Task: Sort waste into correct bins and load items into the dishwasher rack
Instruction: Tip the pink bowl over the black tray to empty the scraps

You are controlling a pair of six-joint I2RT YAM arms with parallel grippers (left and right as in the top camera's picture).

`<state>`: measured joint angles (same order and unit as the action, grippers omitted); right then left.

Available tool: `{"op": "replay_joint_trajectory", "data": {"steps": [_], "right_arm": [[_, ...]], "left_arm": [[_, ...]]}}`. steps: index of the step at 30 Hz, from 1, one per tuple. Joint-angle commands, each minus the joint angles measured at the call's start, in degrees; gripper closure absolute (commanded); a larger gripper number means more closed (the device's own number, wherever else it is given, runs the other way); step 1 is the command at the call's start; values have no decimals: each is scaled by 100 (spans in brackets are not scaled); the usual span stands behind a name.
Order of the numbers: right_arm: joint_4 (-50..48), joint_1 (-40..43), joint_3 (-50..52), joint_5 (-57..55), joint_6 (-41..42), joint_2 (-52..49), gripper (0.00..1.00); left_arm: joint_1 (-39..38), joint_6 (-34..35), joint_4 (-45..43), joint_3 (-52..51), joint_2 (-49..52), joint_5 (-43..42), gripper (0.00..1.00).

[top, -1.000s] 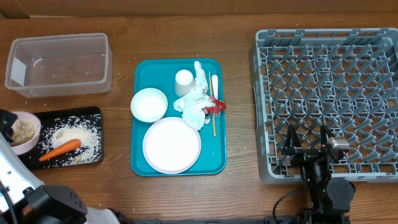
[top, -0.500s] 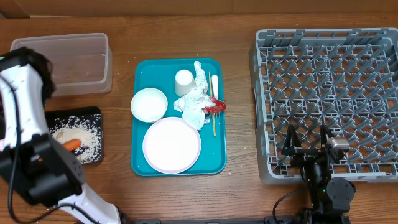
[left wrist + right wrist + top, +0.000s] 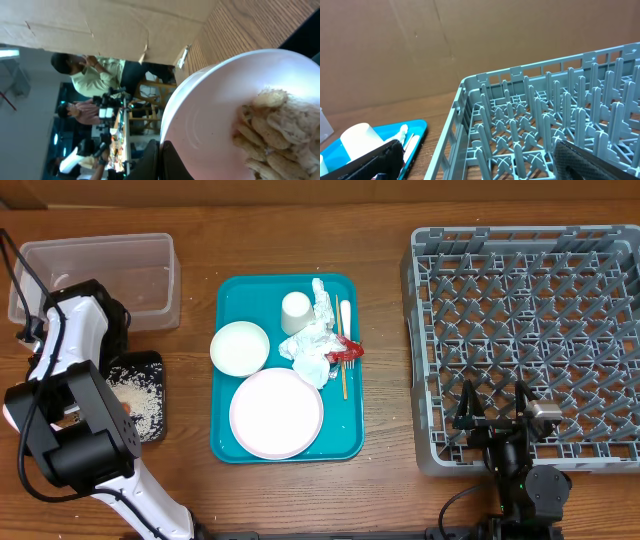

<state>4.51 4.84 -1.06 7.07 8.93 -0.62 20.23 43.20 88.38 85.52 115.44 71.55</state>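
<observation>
Left gripper (image 3: 161,152) tight on white bowl (image 3: 210,120) rim, scraps (image 3: 272,142) inside

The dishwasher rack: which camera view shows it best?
Overhead: nearly the whole dishwasher rack shows from above. The right wrist view shows only one corner with pegs; the left wrist view shows none.

White-shelled arm (image 3: 72,345), black joints, cables
</observation>
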Motion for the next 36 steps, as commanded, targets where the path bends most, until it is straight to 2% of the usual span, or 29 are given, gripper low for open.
{"op": "replay_joint_trajectory", "data": {"steps": [1,8,12,15,17,25,36], "right_arm": [[-35,11,59,-20,-20,46,0],[-35,11,59,-20,-22,46,0],[-35,11,59,-20,-22,46,0],[-35,11,59,-20,-22,46,0],[-35,11,59,-17,-22,46,0],[-35,11,59,-20,-22,46,0],[-35,11,59,-20,-22,46,0]], "left_arm": [[-42,-863,-350,-24,44,619,96],[-39,-1875,-741,-31,175,1209,96],[-39,-2035,-890,-31,232,1423,96],[-39,-2813,-1375,-31,232,1805,96],[-42,-3327,-1744,-31,232,1808,96],[-39,-4041,-2275,-31,232,1808,96],[-39,-3797,-2476,-31,232,1714,96]]}}
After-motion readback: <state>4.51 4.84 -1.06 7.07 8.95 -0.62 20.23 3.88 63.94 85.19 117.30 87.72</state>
